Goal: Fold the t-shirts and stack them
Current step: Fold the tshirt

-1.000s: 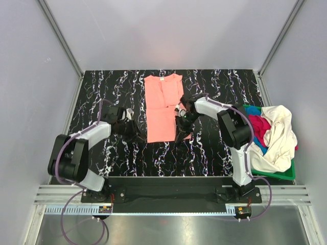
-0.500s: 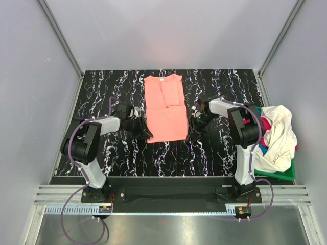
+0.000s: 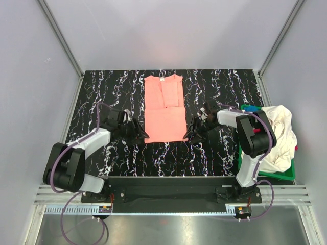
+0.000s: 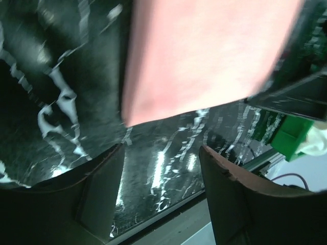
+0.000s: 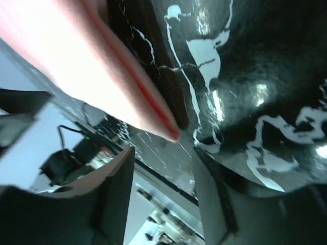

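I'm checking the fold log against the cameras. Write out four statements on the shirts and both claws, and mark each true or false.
1. The salmon-pink shirt lies flat on the table. True.
2. The left claw is shut on that shirt's corner. False: it is open, with nothing between its fingers, and the near left corner lies just ahead of it.
3. A cream-white shirt hangs over the green basket. True.
4. The right claw hangs above the basket. False: it is at the pink shirt's near right corner, over the table.
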`<move>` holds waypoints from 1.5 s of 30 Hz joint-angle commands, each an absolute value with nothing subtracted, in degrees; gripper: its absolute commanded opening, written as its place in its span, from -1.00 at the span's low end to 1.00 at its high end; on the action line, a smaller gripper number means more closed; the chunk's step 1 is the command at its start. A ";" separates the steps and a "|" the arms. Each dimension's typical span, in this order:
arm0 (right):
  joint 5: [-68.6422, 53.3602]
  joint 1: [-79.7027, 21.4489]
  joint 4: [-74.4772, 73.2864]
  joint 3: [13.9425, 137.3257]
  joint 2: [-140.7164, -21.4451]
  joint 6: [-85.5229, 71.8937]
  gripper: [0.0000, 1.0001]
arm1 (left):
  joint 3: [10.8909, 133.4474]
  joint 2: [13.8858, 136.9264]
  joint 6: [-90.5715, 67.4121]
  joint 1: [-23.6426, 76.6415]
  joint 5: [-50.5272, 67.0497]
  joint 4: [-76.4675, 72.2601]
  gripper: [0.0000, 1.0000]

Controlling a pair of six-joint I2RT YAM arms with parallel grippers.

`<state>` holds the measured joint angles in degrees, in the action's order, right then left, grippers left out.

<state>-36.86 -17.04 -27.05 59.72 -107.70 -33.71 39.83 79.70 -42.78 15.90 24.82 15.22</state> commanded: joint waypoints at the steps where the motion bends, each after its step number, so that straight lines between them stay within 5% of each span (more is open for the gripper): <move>1: -36.30 -17.23 -13.30 55.82 -108.98 -41.65 0.08 | 37.10 81.21 -47.98 15.73 22.33 11.52 0.29; 6: -33.76 -17.31 -12.13 53.71 -109.08 -46.31 -0.13 | 36.39 80.95 -49.66 15.56 21.28 11.59 0.27; 18: -25.93 -17.14 -13.54 52.21 -108.28 -49.92 -0.10 | 36.30 78.83 -51.59 14.68 20.13 14.15 0.39; 20: -26.80 -17.14 -13.36 52.90 -110.11 -50.45 -0.37 | 36.21 79.45 -51.94 14.68 20.39 13.45 0.40; 22: -27.68 -17.14 -12.75 53.52 -111.26 -50.10 -0.95 | 36.12 80.76 -52.29 14.59 20.04 12.48 0.40; 23: -27.95 -17.23 -12.66 53.96 -111.44 -49.92 -1.00 | 35.95 81.21 -52.47 14.59 19.69 11.87 0.40; 37: -31.90 -17.23 -12.39 52.38 -107.14 -51.06 -1.00 | 37.00 89.56 -57.22 14.33 20.48 8.78 0.22; 45: -34.72 -17.31 -13.10 55.55 -106.08 -52.91 -1.00 | 37.18 87.80 -58.79 14.50 17.75 16.35 0.33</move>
<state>-36.07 -17.10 -12.40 53.76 -107.92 -51.92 38.85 87.61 -58.57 14.55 22.22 10.90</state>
